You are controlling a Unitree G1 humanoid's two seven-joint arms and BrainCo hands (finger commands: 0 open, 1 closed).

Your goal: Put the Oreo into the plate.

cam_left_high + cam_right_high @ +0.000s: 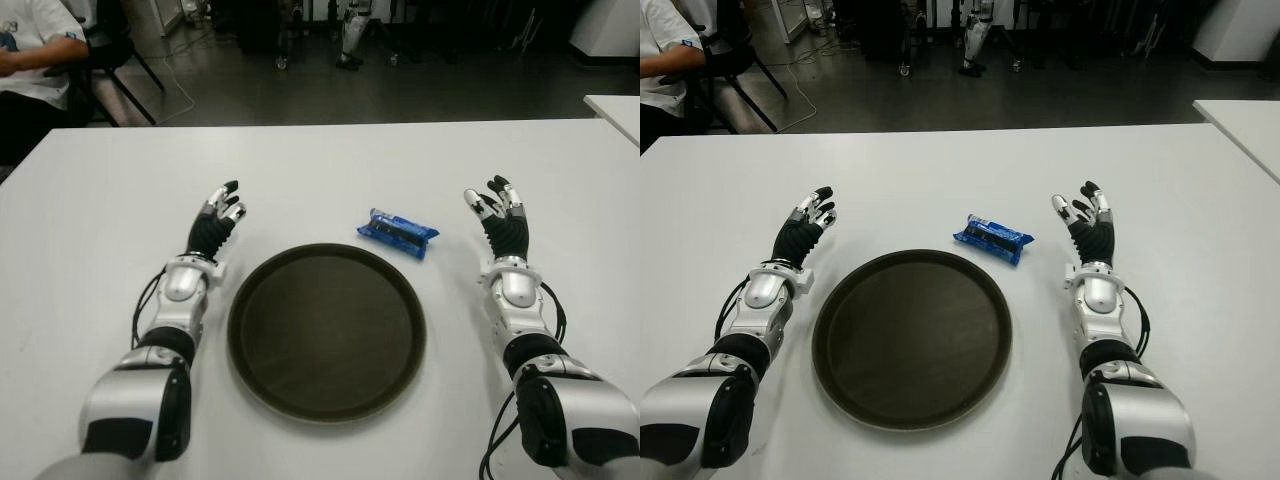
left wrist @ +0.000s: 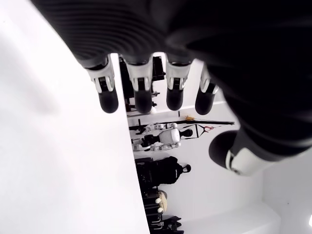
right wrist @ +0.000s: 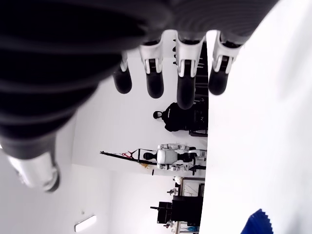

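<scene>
**Over the table, both hands held open**

On either side of the round dark plate (image 1: 327, 330), the left hand (image 1: 215, 225) and right hand (image 1: 498, 215) reach forward with fingers spread, holding nothing (each wrist view shows straight fingers). Nothing lies in the plate. The blue Oreo packet (image 1: 397, 231) lies on the white table (image 1: 320, 160) just beyond the plate's far right rim, its long axis running left-right, slightly slanted.

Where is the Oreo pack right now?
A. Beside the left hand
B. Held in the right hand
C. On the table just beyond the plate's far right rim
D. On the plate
C: the Oreo pack lies on the white table past the plate, with the right hand open and apart from it.
</scene>
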